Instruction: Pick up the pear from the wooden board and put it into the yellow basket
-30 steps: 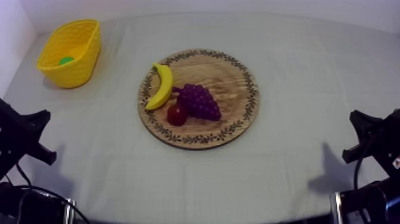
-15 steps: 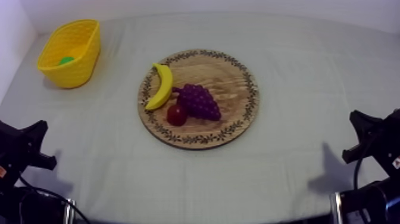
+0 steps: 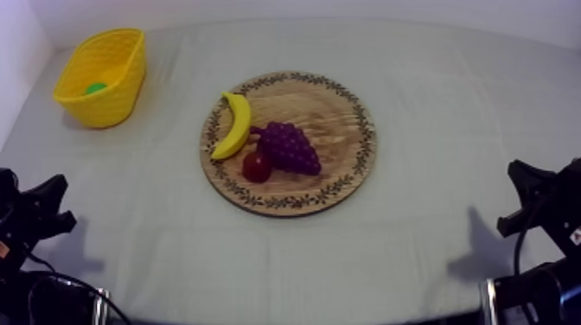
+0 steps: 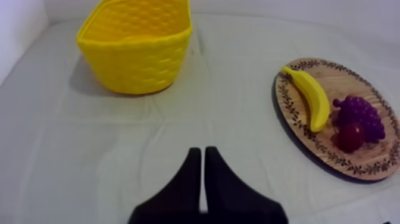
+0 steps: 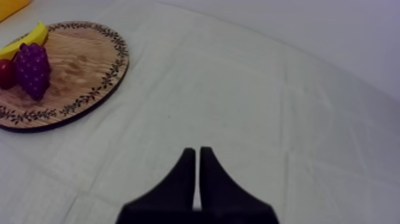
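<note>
The pear [image 3: 95, 87] lies inside the basket [image 3: 111, 105]; only a green patch of it shows past the rim. The basket is yellow with a woven pattern on its walls, and it stands at the far left of the surface, well apart from the board [image 3: 337, 112].

The board is round and wooden with a dark leafy pattern around its rim, and it sits near the middle of the surface. On its left and middle are the banana [image 3: 233, 125], the grapes [image 3: 290, 147] and a small red fruit [image 3: 256, 166]. The banana lies along the rim side. The grapes are just beside it toward the board's middle. The red fruit touches the grapes at the near edge. The board's far right is bare wood.

The left hand [image 4: 202, 152] has its fingers together in a narrow wedge, holding nothing. It hangs over bare cloth with the basket ahead of it and the board off to one side. The right hand [image 5: 197, 151] is likewise closed on nothing over bare cloth, and the board is the nearest thing to it. From above, both arms sit low at their own edges of the surface.

The surface [image 3: 450, 86] is covered by a grey-white cloth with faint creases, and each arm throws a soft shadow on it. A plain white wall [image 3: 17, 43] rises behind it and at its left. A small sticker [image 3: 575, 235] on the right arm is too small to read.
</note>
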### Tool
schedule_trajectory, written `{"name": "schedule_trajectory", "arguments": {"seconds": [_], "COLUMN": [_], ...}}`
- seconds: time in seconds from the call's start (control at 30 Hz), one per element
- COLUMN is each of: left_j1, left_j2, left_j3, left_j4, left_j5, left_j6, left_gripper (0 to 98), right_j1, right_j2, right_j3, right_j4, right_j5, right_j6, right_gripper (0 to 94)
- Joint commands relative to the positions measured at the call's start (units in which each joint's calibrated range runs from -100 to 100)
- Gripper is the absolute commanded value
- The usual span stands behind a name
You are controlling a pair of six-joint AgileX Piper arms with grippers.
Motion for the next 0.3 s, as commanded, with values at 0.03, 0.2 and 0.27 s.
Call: {"name": "schedule_trajectory", "arguments": {"seconds": [0.03,0.2,0.27], "left_j1": [0.0,0.0,0.0], "left_j2": [0.0,0.0,0.0], "left_j3": [0.0,0.0,0.0], "left_j4": [0.0,0.0,0.0], "left_j5": [0.0,0.0,0.0], "left_j6": [2.2,3.0,3.1], "left_gripper": [0.0,0.0,0.0], "right_j1": [0.0,0.0,0.0], "right_j2": [0.0,0.0,0.0], "right_j3": [0.0,0.0,0.0], "right_j4": [0.0,0.0,0.0], "right_j5": [0.0,0.0,0.0], "right_j6": [0.0,0.1,0.0], "right_gripper": [0.4,0.4,0.4]}}
